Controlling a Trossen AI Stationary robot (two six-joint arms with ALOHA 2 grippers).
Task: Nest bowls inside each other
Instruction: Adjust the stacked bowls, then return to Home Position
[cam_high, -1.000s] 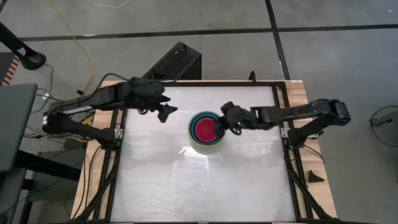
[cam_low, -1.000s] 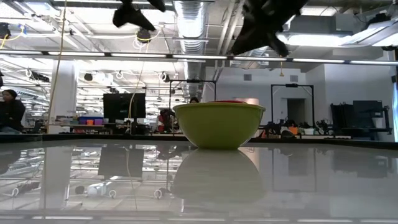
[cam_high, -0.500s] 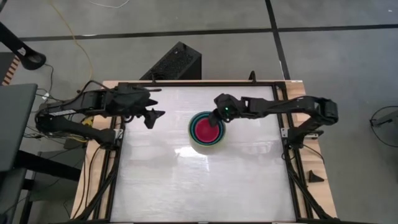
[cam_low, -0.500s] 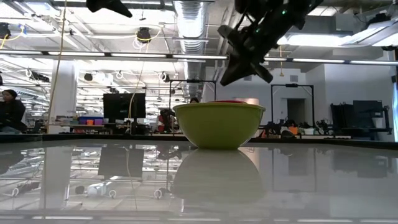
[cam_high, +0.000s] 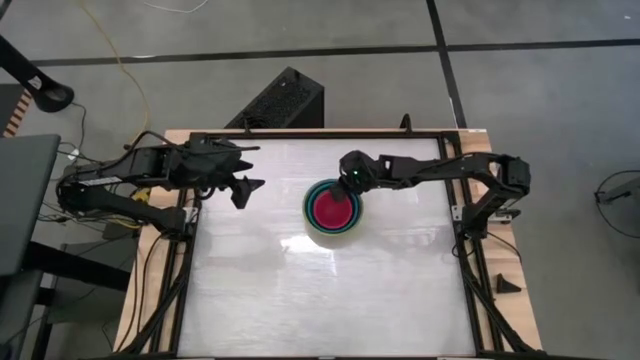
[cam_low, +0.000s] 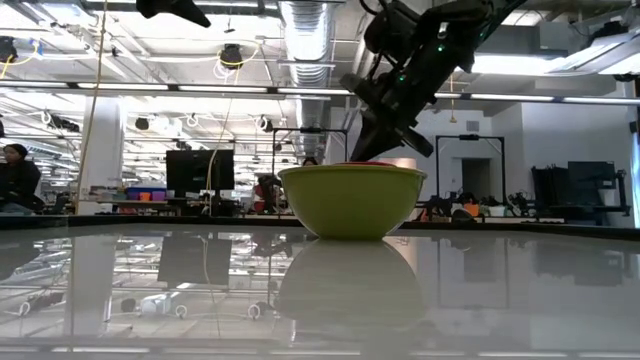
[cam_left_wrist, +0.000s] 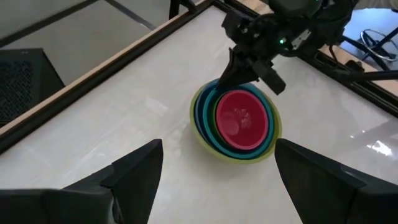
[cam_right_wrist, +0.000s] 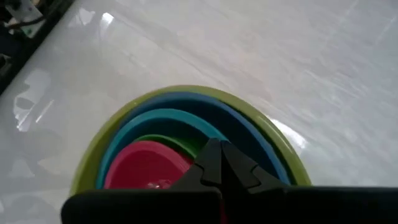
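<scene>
The bowls sit nested in one stack at the table's middle. The olive-green one (cam_low: 350, 200) is outermost and rests on its base; inside it are the light blue (cam_right_wrist: 249, 124), teal (cam_right_wrist: 155, 118), lime green (cam_right_wrist: 168, 142) and magenta (cam_left_wrist: 242, 118) bowls. My right gripper (cam_right_wrist: 217, 151) is shut. It slants down from the table's right, its tip just above the inner bowls' far-right rims (cam_high: 350, 192). My left gripper (cam_high: 243, 192) hangs open in the air, left of the stack, with nothing between its fingers. My right gripper's shut fingertips (cam_low: 378, 145) stand right over the rims of the lime green and teal bowls at the stack's far right. I cannot tell whether they touch a rim.
The white tabletop (cam_high: 300, 300) lies bare around the stack, inside a black frame (cam_high: 460, 230). A black box (cam_high: 285, 100) stands on the floor beyond the far edge. A person (cam_low: 15, 180) sits far off in the room.
My right gripper has come down and toward the table's left, from beside the stack's right rim to just over its far-right inner rims. My left gripper has drawn back toward the table's left edge, still open. The stack has kept its place.
</scene>
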